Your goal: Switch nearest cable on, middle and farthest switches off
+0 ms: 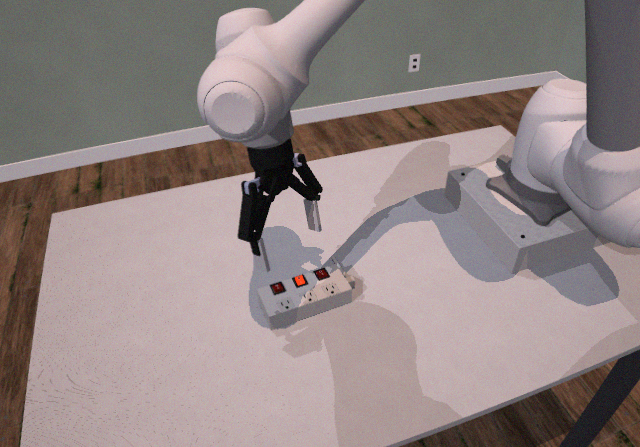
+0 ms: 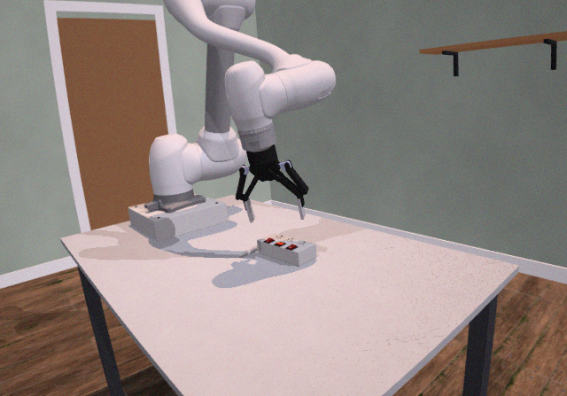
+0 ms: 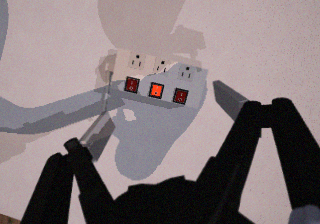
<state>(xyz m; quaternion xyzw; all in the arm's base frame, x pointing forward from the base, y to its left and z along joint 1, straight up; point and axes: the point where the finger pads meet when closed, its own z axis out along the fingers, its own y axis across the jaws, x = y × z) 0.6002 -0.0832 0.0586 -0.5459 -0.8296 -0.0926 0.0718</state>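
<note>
The grey power strip (image 1: 306, 293) lies flat on the table, the right way up, and it also shows in the exterior view (image 2: 287, 248) and the wrist view (image 3: 157, 79). It has three red rocker switches. The middle switch (image 1: 299, 280) glows bright orange. The switch nearest the cable (image 1: 321, 273) and the farthest switch (image 1: 277, 287) look dark red. A short cable stub (image 1: 334, 262) leaves the strip's right end. My gripper (image 1: 288, 241) is open and empty. It hangs a little above and behind the strip, touching nothing, as seen in the exterior view (image 2: 275, 216) and the wrist view (image 3: 160, 115).
The arm's grey base block (image 1: 509, 220) is mounted at the table's back right. A door and a wall shelf (image 2: 494, 43) stand beyond the table. The table's front edge is well away from the strip.
</note>
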